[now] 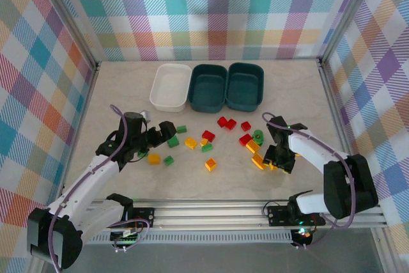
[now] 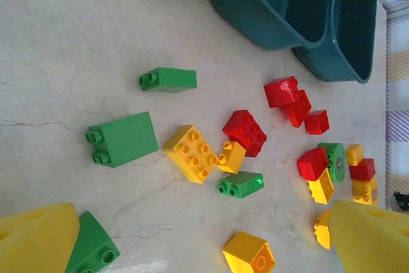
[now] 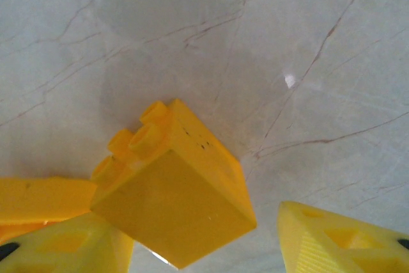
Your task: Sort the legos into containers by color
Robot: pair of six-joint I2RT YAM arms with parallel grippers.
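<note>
Legos (image 1: 208, 135), glossy studded blocks, left tool (image 2: 203, 222) spread wide, right tool (image 3: 192, 225) open astride boxy yellow brick (image 3: 169, 190)

Bare table (image 1: 121, 94) left of scattered legos (image 1: 208, 135)

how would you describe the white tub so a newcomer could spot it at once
Look along the far side of the table. The white tub sits at the left end of the row there, beside the dark teal tubs. It is the only pale one; both neighbours are dark.
</note>
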